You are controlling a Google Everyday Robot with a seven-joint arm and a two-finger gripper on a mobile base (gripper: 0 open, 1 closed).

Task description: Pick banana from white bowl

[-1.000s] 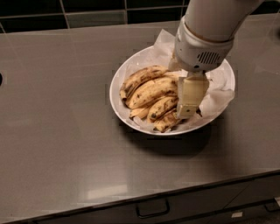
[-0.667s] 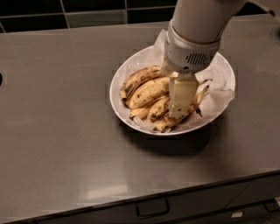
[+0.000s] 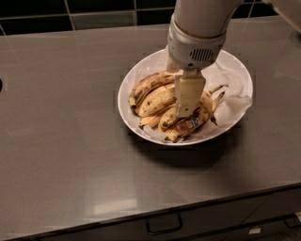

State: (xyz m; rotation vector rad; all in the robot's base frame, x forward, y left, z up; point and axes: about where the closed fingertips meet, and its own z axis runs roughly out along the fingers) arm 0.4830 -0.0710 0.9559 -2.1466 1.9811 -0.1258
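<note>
The white bowl [image 3: 125, 104] stands on the right half of the grey worktop [image 3: 66, 141], about midway between its back edge and its front edge. It is lined with crumpled white paper [image 3: 231, 85], which shows mostly on the side toward the right edge of the worktop.

In the bowl lies a heap of overripe, brown-speckled bananas. The banana [image 3: 149, 84] is the strongly arched one at the top of the heap, on the side toward the back left corner of the worktop. It rests against the other bananas, and its one end comes down near the bowl's rim. A straighter banana with a blue sticker [image 3: 192, 123] lies on the side toward the front edge, touching its neighbours.

The arm comes down from above the back edge. The gripper [image 3: 187, 111] points straight down into the middle of the heap. Its cream-coloured end is on the bananas just beside the sticker one and a little to the right of the arched banana. The gripper is partly open, but I cannot tell if it grips anything, because its lower end merges with the fruit.

Below the front edge a drawer handle [image 3: 163, 226] is seen. Behind the back edge there are dark wall tiles [image 3: 37, 7].
</note>
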